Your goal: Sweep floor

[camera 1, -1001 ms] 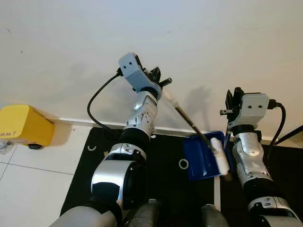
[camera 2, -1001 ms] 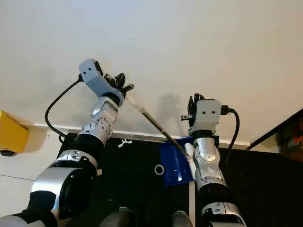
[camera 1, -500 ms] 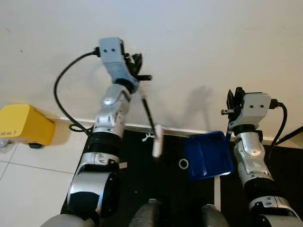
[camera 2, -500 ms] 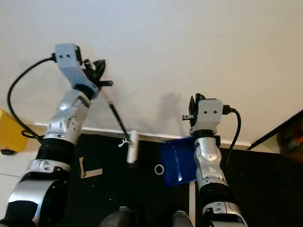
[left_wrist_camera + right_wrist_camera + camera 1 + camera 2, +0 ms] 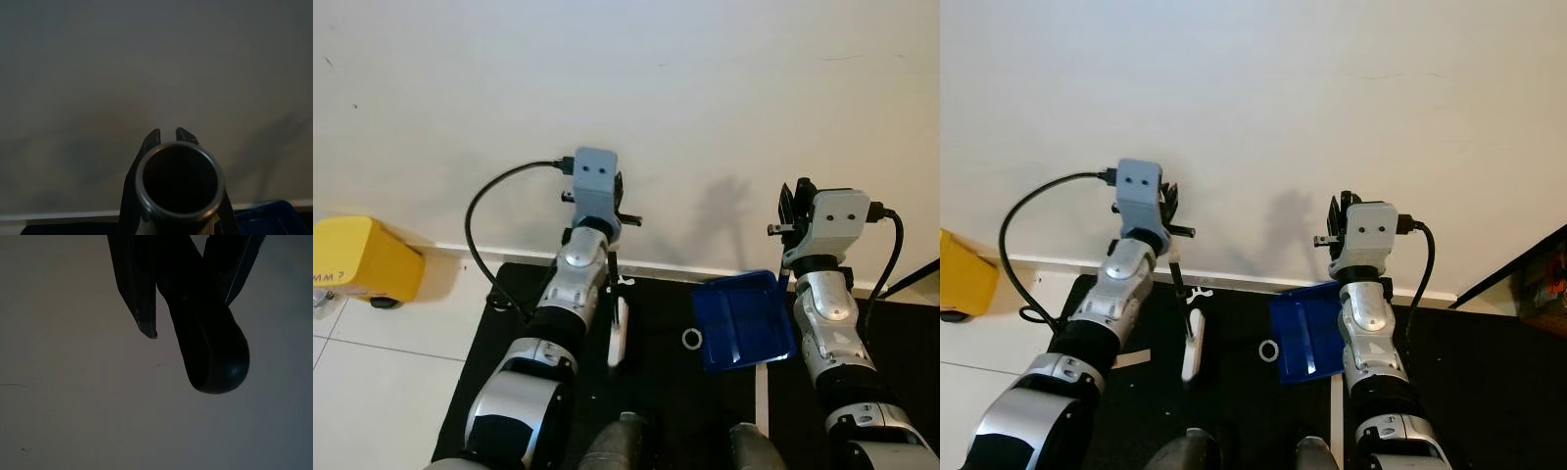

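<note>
My left gripper (image 5: 615, 208) is shut on the dark handle (image 5: 610, 266) of a small brush. The handle hangs almost straight down, and its white head (image 5: 619, 333) rests on the black mat (image 5: 656, 392). In the left wrist view the handle's round open end (image 5: 178, 182) sits between the two fingertips (image 5: 152, 135). My right gripper (image 5: 789, 208) is shut on the handle of the blue dustpan (image 5: 740, 319), which lies tilted on the mat, right of the brush. The handle's rounded black end (image 5: 215, 362) pokes out between the fingers in the right wrist view. A small ring (image 5: 691, 339) lies on the mat between brush and dustpan.
A white wall (image 5: 705, 98) with a skirting board stands close ahead. A yellow box (image 5: 362, 257) sits on the pale tiles at the far left. A small white piece (image 5: 1200, 292) and a strip of tape (image 5: 1131, 359) lie on the mat. A dark edge (image 5: 1518, 269) stands at the far right.
The left arm swung the brush out of the dustpan, to the left, then lowered it. Its head now rests on the mat left of the ring. The right arm held still.
</note>
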`<state>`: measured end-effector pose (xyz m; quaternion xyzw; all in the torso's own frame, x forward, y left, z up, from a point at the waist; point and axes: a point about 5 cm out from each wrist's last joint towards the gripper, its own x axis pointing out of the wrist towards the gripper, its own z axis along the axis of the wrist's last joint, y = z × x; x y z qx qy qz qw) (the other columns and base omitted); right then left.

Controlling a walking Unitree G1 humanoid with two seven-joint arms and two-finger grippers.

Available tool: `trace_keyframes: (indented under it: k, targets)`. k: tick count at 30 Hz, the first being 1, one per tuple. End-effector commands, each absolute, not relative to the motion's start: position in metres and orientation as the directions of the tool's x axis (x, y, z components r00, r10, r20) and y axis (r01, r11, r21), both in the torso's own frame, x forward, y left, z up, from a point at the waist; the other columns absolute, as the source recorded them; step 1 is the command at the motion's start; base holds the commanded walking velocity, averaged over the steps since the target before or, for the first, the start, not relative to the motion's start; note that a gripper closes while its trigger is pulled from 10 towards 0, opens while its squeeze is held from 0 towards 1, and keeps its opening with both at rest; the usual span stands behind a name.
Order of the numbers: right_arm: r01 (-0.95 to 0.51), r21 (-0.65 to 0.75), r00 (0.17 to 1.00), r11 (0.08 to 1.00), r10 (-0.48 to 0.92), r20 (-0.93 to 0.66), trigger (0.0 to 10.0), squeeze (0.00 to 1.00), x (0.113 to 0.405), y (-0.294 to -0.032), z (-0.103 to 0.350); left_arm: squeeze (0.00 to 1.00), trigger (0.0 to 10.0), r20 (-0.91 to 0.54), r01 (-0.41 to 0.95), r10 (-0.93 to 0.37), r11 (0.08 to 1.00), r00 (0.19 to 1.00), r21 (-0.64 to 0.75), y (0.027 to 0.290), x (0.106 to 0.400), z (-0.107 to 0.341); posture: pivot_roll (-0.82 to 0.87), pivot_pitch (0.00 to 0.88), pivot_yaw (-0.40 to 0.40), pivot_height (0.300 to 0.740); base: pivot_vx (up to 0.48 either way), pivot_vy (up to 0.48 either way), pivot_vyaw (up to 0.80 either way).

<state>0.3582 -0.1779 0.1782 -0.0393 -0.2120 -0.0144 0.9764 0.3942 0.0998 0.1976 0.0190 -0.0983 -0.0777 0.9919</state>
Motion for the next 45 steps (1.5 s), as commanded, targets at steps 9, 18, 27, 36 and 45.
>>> trace_keyframes:
  k: [9,18,27,36,45]
  targets:
    - [0.016,-0.013,0.937,1.0,-0.01,0.349,10.0,0.0,0.353,-0.169,0.158,0.0,10.0,0.061,0.122,-0.109,0.947,0.992,-0.298,0.083,0.396,0.182,0.02,0.404,0.173,0.74,0.0,0.0,0.0]
    - [0.02,0.001,0.937,1.0,-0.019,0.35,10.0,0.0,0.354,-0.167,0.159,0.0,10.0,0.034,0.134,-0.152,0.717,0.988,-0.684,0.043,0.398,0.202,0.02,0.399,0.183,0.74,0.0,0.0,0.0]
    - [0.029,0.005,0.938,1.0,-0.029,0.346,10.0,0.0,0.354,-0.169,0.159,0.0,10.0,0.089,0.175,-0.168,0.619,0.982,-0.766,0.043,0.404,0.227,0.03,0.397,0.184,0.74,0.0,0.0,0.0]
    - [0.034,0.008,0.936,0.999,-0.035,0.351,10.0,0.0,0.354,-0.173,0.16,0.0,10.0,0.292,0.353,-0.244,0.838,0.925,-0.416,0.07,0.4,0.26,0.05,0.384,0.182,0.74,0.0,0.0,0.0]
    - [0.023,0.008,0.912,1.0,-0.024,0.41,10.0,0.0,0.35,-0.176,0.176,0.0,10.0,0.3,0.393,-0.348,0.913,0.888,-0.106,0.125,0.371,0.268,0.09,0.356,0.193,0.74,0.0,0.0,0.0]
